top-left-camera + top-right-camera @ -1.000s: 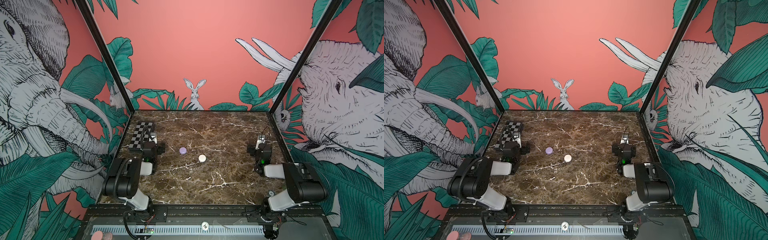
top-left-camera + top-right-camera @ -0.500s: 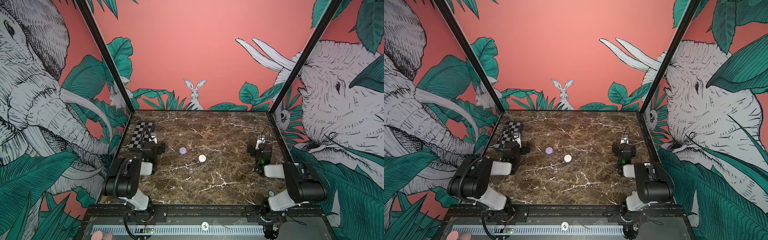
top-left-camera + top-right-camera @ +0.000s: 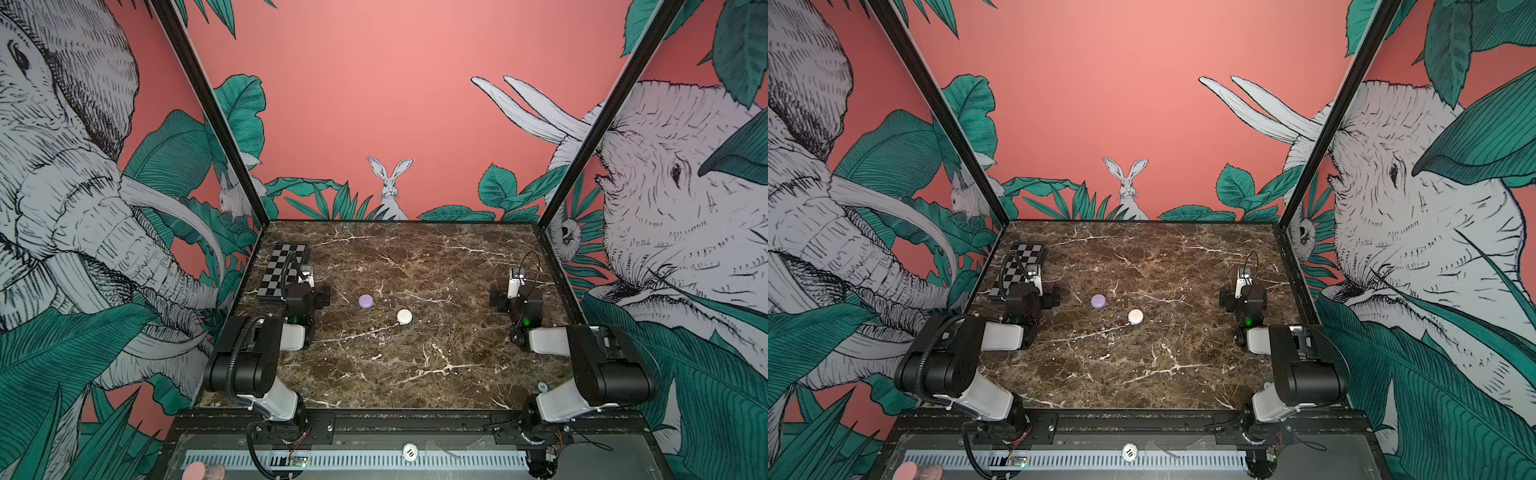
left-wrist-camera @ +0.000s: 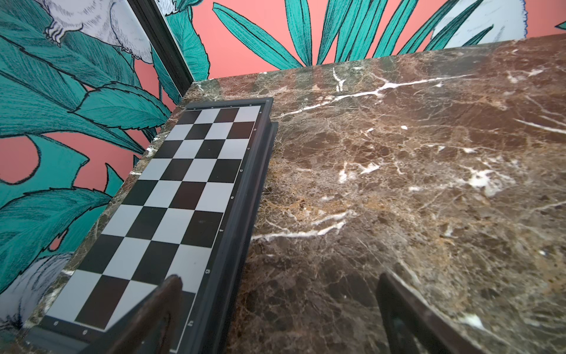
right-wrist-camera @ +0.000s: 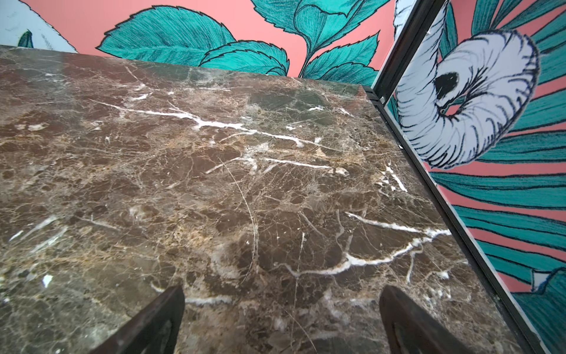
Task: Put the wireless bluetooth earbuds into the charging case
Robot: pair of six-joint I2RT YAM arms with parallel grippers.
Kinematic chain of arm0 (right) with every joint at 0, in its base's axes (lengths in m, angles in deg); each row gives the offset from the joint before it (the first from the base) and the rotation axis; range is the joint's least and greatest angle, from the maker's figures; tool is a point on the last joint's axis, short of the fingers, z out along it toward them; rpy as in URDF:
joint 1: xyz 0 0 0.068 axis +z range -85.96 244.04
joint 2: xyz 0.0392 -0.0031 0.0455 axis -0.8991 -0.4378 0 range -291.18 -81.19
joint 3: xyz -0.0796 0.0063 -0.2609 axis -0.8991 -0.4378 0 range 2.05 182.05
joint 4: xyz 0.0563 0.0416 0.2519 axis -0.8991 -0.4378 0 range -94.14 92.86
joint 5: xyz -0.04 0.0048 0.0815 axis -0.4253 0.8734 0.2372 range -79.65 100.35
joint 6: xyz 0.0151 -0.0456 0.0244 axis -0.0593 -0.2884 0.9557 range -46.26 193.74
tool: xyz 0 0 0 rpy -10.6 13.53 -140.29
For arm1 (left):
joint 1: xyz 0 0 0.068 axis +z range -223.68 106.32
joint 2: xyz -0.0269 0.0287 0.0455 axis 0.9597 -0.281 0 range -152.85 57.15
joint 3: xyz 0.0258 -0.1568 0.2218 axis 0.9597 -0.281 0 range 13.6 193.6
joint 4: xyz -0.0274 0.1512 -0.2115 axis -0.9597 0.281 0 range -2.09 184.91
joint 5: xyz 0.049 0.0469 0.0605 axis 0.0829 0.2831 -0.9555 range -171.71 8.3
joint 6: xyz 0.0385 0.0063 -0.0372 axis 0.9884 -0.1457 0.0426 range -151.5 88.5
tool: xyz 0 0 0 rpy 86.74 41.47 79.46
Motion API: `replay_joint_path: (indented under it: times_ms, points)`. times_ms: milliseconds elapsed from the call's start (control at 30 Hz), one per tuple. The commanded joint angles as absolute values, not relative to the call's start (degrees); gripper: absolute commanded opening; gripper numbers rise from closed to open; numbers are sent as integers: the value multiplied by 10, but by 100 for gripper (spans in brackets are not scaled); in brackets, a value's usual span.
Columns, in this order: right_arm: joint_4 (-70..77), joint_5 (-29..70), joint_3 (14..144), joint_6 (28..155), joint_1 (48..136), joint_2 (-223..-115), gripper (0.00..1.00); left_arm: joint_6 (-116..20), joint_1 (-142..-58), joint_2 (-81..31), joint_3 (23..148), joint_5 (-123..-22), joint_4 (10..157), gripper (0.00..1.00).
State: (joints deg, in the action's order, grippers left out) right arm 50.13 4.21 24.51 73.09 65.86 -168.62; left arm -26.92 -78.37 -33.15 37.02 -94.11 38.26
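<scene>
Holds the left arm (image 3: 266, 349) folded low on the left side, elbow bent back toward the base, forearm reaching forward, wrist level, with the left gripper (image 4: 279, 277) pointing ahead and slightly down, jaws spread wide and nothing between the dark fingers (image 4: 165, 303). Mirrors that on the right side with the right arm (image 3: 602, 365), likewise folded and low, the right gripper (image 5: 282, 289) aimed ahead and slightly down, jaws equally wide apart, empty. Stands with both arms well apart, at opposite sides.
</scene>
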Motion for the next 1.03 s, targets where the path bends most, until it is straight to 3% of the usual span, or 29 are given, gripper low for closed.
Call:
replay_joint_path:
  times_ms: [0, 1000]
  points:
    - [506, 49, 254, 732, 657, -1687, 98, -262, -780, -317, 364, -936, 367, 99]
    - [506, 49, 254, 732, 657, -1687, 98, -261, -781, -316, 362, -934, 366, 99]
